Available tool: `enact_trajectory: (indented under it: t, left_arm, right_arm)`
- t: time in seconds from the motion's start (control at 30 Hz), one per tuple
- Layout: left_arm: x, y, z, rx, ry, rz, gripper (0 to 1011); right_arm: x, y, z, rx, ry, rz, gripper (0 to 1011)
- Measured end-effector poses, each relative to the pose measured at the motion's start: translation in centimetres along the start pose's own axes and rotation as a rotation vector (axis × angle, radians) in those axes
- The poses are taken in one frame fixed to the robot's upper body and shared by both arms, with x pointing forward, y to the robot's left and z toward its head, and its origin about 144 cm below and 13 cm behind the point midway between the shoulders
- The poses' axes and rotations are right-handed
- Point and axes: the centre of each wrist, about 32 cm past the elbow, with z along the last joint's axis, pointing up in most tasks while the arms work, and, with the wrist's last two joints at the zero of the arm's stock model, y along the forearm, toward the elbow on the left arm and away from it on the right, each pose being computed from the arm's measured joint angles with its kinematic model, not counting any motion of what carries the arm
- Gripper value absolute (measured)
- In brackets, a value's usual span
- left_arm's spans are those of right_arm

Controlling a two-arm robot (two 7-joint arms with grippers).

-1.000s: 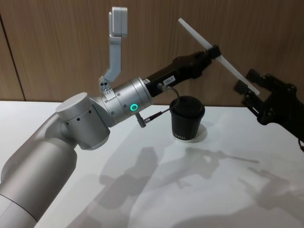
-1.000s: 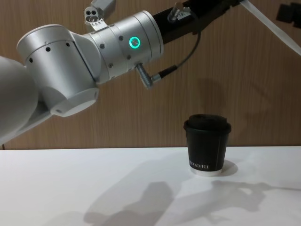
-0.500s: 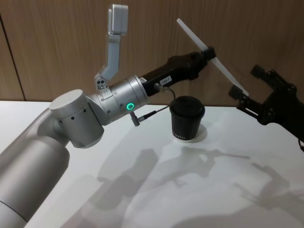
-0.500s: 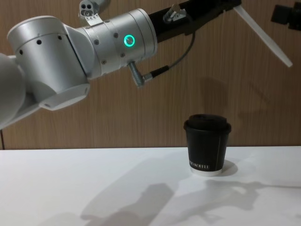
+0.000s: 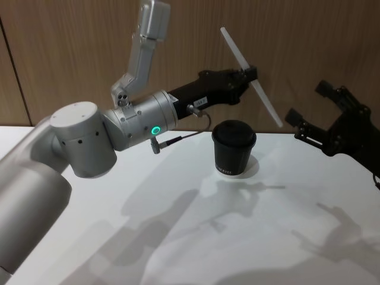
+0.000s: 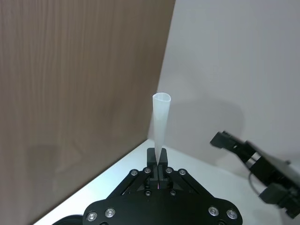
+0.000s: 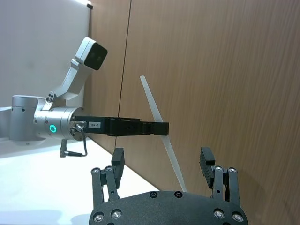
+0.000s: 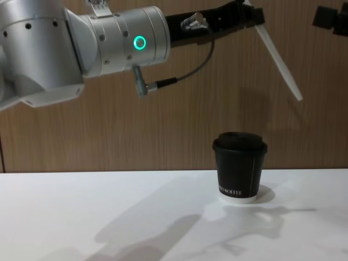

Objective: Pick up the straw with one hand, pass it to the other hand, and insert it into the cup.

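The table (image 5: 178, 237) carries just the cup, and the real action is up in the air above it. The left gripper (image 5: 252, 74) is clamped on the straw about mid-length. The right gripper (image 5: 307, 102) hangs off to the left one's right, fingers spread wide, touching nothing and apart from the straw. The cup (image 5: 234, 148) stands pretty much straight below the left gripper, lid on.

Now the bit that matters: the straw (image 5: 266, 102) isn't upright. Its long axis slants. The top end leans over toward the left arm's side, and the bottom end points down and away toward the right gripper. So the low tip hangs well above the cup but out past its right-hand edge, not over the lid.

My guess is the left gripper has to tip the straw closer to vertical and bring that tip over the lid before going down. I can't make out the lid's hole from here.
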Motion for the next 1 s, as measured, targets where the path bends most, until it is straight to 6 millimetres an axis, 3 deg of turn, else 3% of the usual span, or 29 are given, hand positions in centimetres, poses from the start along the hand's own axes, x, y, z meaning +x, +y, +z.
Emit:
enact_trajectory:
  t: [0.57, 1.0]
  left_arm:
    - [-1.1, 0.3, 2.9, 0.150, -0.240, 0.158, 5]
    - [-2.0, 0.1, 3.6, 0.209, -0.379, 0.296, 5]
  right_arm:
    - [0.0, 0.0, 0.0, 0.000, 0.000, 0.000, 1001]
    - [0.0, 0.0, 0.0, 0.000, 0.000, 0.000, 1001]
